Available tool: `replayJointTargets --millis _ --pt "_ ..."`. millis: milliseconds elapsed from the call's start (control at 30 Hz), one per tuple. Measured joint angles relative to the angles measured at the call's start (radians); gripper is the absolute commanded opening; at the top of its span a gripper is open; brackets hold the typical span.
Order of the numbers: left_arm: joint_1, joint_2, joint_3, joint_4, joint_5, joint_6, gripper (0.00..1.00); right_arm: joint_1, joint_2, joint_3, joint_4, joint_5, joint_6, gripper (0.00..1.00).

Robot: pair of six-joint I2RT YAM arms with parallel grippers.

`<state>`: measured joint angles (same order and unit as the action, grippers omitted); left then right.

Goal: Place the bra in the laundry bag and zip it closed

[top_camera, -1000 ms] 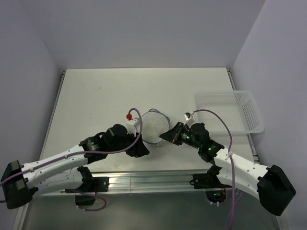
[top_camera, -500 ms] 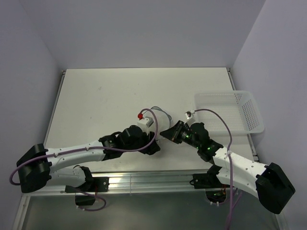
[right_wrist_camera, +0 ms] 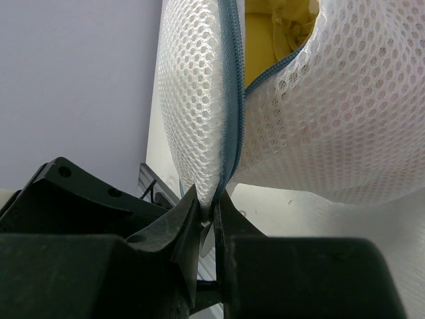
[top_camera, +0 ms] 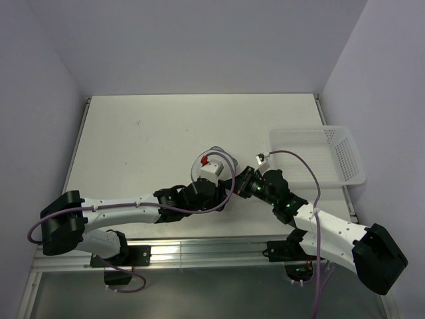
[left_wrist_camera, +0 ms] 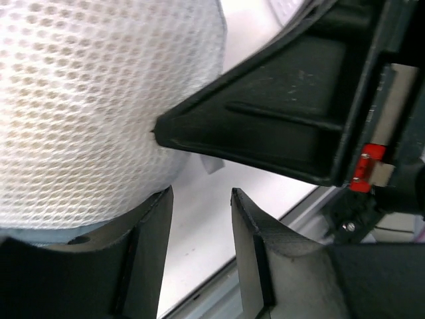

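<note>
The laundry bag [right_wrist_camera: 199,93] is white mesh with a blue zip [right_wrist_camera: 231,113], and it is partly unzipped. Yellow fabric, the bra [right_wrist_camera: 282,16], shows inside the gap. My right gripper [right_wrist_camera: 214,205] is shut on the bag's rim at the low end of the zip. Beside the bag [left_wrist_camera: 86,100], my left gripper [left_wrist_camera: 199,199] is open with only bare table between its fingers [left_wrist_camera: 149,239]. Its left finger lies against the mesh, and the right gripper's black finger [left_wrist_camera: 279,126] is just above. From the top, the left wrist [top_camera: 211,169] covers most of the bag [top_camera: 226,159].
A white plastic lattice basket [top_camera: 319,156] stands at the table's right edge. The metal rail [top_camera: 219,249] along the table's front edge lies in front of both grippers. The two arms nearly touch at the middle front of the table.
My left arm has swung right across the bag toward the right gripper, and its jaws now stand wider apart. The right gripper has kept its pinch on the rim.
</note>
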<state>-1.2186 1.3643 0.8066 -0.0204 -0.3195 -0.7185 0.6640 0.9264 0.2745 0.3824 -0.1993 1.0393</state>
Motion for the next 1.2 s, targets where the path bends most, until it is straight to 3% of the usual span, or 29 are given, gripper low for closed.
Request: replayJointTargets --millis 333,500,733,967,1200 --pt "-0.025 -0.005 0.000 -0.056 -0.082 -0.012 0.42 -0.001 0.019 0.000 0.017 -0.004 -0.001 0.00" --pt "-0.037 -0.029 0.000 -0.097 -0.099 -0.031 0.50 -0.001 0.020 0.000 0.021 -0.005 0.000 0.00" --pt "-0.038 -0.028 0.000 -0.112 -0.144 -0.035 0.52 -0.001 0.020 0.000 0.022 -0.005 -0.001 0.00" --pt "-0.038 0.035 0.020 -0.095 -0.181 -0.018 0.38 -0.004 0.020 0.000 0.023 -0.004 -0.004 0.00" --pt "-0.038 0.042 0.020 -0.072 -0.209 0.000 0.35 -0.007 0.020 0.000 0.029 -0.004 -0.005 0.00"
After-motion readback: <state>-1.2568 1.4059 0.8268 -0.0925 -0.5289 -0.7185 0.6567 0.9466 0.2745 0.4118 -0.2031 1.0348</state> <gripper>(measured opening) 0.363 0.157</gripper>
